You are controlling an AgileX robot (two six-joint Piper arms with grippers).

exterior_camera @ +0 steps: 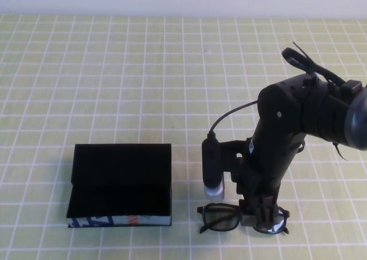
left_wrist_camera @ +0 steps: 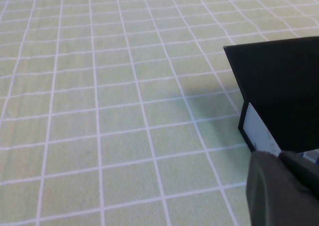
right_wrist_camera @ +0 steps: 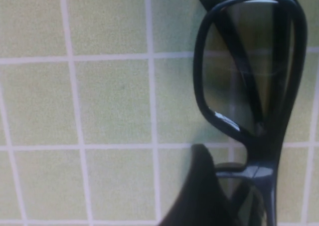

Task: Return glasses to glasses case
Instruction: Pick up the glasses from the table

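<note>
- Glasses point(exterior_camera: 229, 218) lie on the green checked tablecloth point(exterior_camera: 114, 70), just to the right of the glasses case point(exterior_camera: 120, 182) and level with its printed front edge, with a narrow strip of cloth between the two.
- The glasses case sits open, its black flat lid laid back behind the box, the pale front edge with blue and orange print facing the robot.
- The right gripper point(exterior_camera: 261, 214) is down on the glasses, over the bridge and the lens farther from the case; the lens nearer the case shows clear of it.
- In the right wrist view one dark fingertip point(right_wrist_camera: 199, 196) sits right against the frame point(right_wrist_camera: 249, 86) by the bridge; I cannot tell how far apart the fingers stand.
- The left gripper point(left_wrist_camera: 284, 191) shows only as a dark tip in its own wrist view, close beside a corner of the case point(left_wrist_camera: 279, 86); its fingers' state I cannot tell.
</note>
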